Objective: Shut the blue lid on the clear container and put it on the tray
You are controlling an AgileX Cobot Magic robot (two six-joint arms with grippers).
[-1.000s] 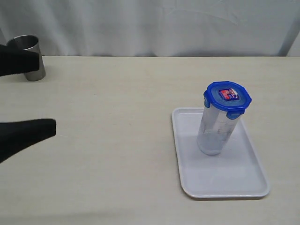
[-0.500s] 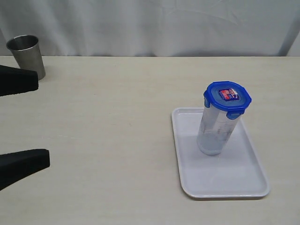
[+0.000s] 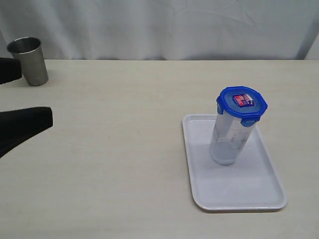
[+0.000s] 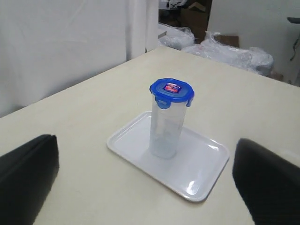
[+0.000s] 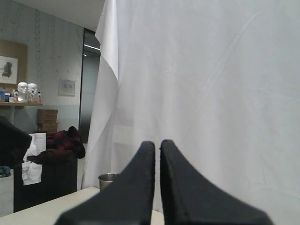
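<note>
The clear container (image 3: 227, 142) stands upright on the white tray (image 3: 244, 196) at the right, with the blue lid (image 3: 241, 104) seated on top of it. The left wrist view shows the same container (image 4: 165, 133), lid (image 4: 171, 90) and tray (image 4: 201, 173) some way ahead. My left gripper (image 3: 36, 94) is at the far left edge, open wide and empty, far from the tray; its two dark fingers (image 4: 28, 180) frame the left wrist view. My right gripper (image 5: 157, 143) is shut with nothing in it, raised toward a white curtain, and is out of the exterior view.
A shiny steel cup (image 3: 27, 59) stands at the back left corner, close to the upper finger of my left gripper; it also shows behind my right gripper as the cup (image 5: 108, 179). A white curtain hangs behind the table's far edge.
My left gripper's fingers shifted along the left edge, first toward the table's front, then back toward the rear. Container, lid and tray have not moved.
</note>
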